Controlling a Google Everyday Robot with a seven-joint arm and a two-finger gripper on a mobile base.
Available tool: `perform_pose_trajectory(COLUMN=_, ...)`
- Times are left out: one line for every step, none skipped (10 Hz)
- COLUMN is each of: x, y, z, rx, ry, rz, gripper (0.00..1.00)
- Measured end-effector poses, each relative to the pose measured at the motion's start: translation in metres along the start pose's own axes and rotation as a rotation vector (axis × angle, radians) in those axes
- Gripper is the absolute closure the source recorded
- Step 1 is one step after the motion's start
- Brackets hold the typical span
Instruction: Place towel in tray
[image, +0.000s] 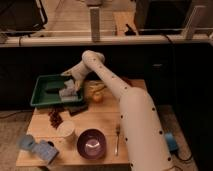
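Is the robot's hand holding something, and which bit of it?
The gripper is over the green tray, right at the towel. Whether it grips the towel, or where, cannot be told.

White gripper over a green tray at the tabletop's far-left corner — grey-blue towel, purple bowl — pale wood tabletop.

Wooden table; dark wall behind; white posts; gripper over tray.

One camera looks down from above, behind the arm, which fills the lower right. The table sits mid-frame; the gripper reaches left of centre over the tray.
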Motion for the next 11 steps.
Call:
perform_pose_trajectory(x=-0.0003, y=0.0000, z=0.0005, rx=0.000, ry=0.000, rz=0.000, gripper=0.20)
perform_pose_trajectory(x=-0.0017, y=-0.0011, z=0.0017, rx=-0.001, ry=-0.002, rz=-0.001, gripper=0.20)
perform_pose_trajectory(x=-0.0018, y=-0.0011, z=0.0017, rx=-0.001, ry=-0.002, rz=-0.001, gripper=0.20)
perform_pose_trajectory(x=-0.0013, y=-0.0005, z=0.0014, rx=-0.001, ry=-0.002, rz=-0.001, gripper=0.20)
perform_pose_trajectory(x=-0.0011, y=-0.0004, z=0.0011, rx=-0.001, ry=-0.001, rz=0.000, gripper=0.20)
perform_pose_trajectory(x=-0.0013, y=-0.0004, z=0.0014, rx=-0.001, ry=-0.002, rz=0.000, gripper=0.20)
perform_pose_trajectory(x=-0.0018, y=-0.0006, z=0.0019, rx=-0.002, ry=-0.002, rz=-0.001, gripper=0.20)
perform_pose_trajectory(x=-0.0020, y=-0.0007, z=0.0022, rx=-0.002, ry=-0.003, rz=-0.001, gripper=0.20)
perform_pose_trajectory(x=-0.0017, y=-0.0005, z=0.0020, rx=-0.002, ry=-0.002, rz=-0.001, gripper=0.20)
perform_pose_trajectory(x=-0.0016, y=-0.0005, z=0.0018, rx=-0.002, ry=-0.002, rz=-0.001, gripper=0.20)
perform_pose_trajectory(x=-0.0020, y=-0.0006, z=0.0022, rx=-0.002, ry=-0.003, rz=-0.001, gripper=0.20)
